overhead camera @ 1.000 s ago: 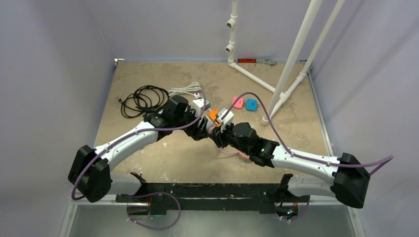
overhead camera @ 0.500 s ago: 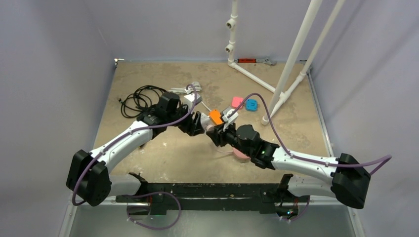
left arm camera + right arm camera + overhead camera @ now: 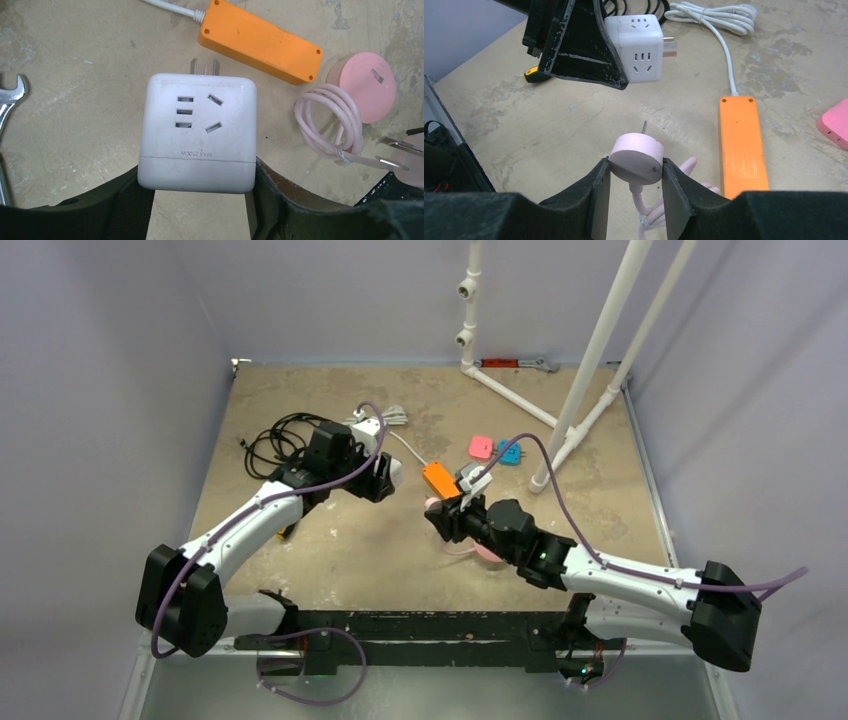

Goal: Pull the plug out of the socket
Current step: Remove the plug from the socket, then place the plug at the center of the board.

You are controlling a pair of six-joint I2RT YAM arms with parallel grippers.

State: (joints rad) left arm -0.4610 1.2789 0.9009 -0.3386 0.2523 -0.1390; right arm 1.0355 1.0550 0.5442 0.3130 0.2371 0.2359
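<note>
"Socket (image 3: pixel 437 478), where is it?"
"In the air, in my left hand. My right hand (image 3: pixel 636 172) is clamped on the pink plug (image 3: pixel 636 157) well apart from it; my left hand (image 3: pixel 200 177) grips the white cube adapter (image 3: pixel 197 125), the socket itself."
"Risk?"
"Plug's looped cable (image 3: pixel 327 122) could snag the socket and drag it, I reckon."
</note>
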